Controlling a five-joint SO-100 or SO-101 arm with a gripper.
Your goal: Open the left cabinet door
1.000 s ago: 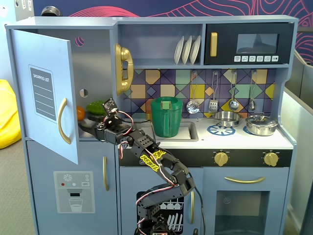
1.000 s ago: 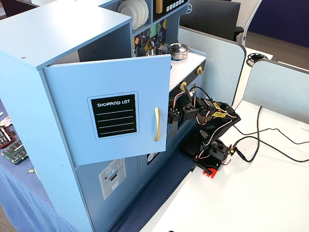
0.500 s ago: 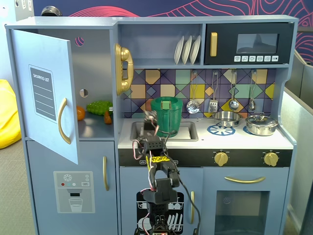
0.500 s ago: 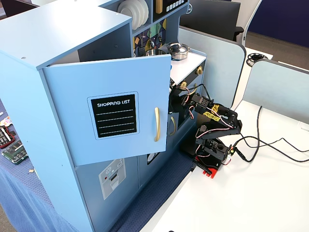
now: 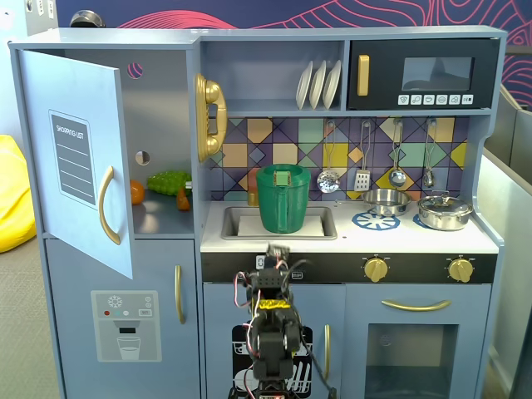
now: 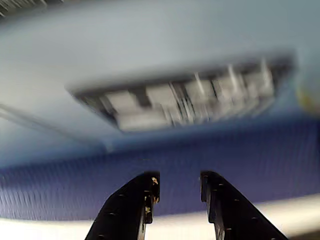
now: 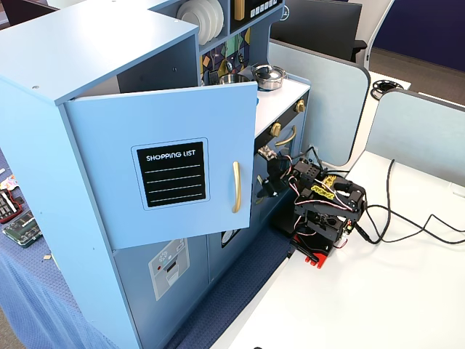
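Observation:
The left cabinet door [image 5: 79, 150] is blue-grey with a black "SHOPPING LIST" panel and a gold bar handle [image 5: 105, 205]. It stands swung open from the toy kitchen, hinged at the left in that fixed view. It also shows open in the other fixed view [image 7: 163, 171], with its handle [image 7: 236, 187] near the free edge. My gripper [image 5: 276, 249] is folded in front of the kitchen's middle, right of the door and apart from it. It sits just past the door's free edge in the side-on fixed view [image 7: 267, 166]. In the blurred wrist view the gripper [image 6: 178, 182] is open and empty.
Toy greens [image 5: 169, 181] and an orange [image 5: 136, 192] lie inside the open cabinet. A door with a water-dispenser panel [image 5: 125, 326] is below. A green pitcher [image 5: 283, 198] stands in the sink. The arm's base [image 7: 320, 218] and cables [image 7: 407, 218] are on the white table.

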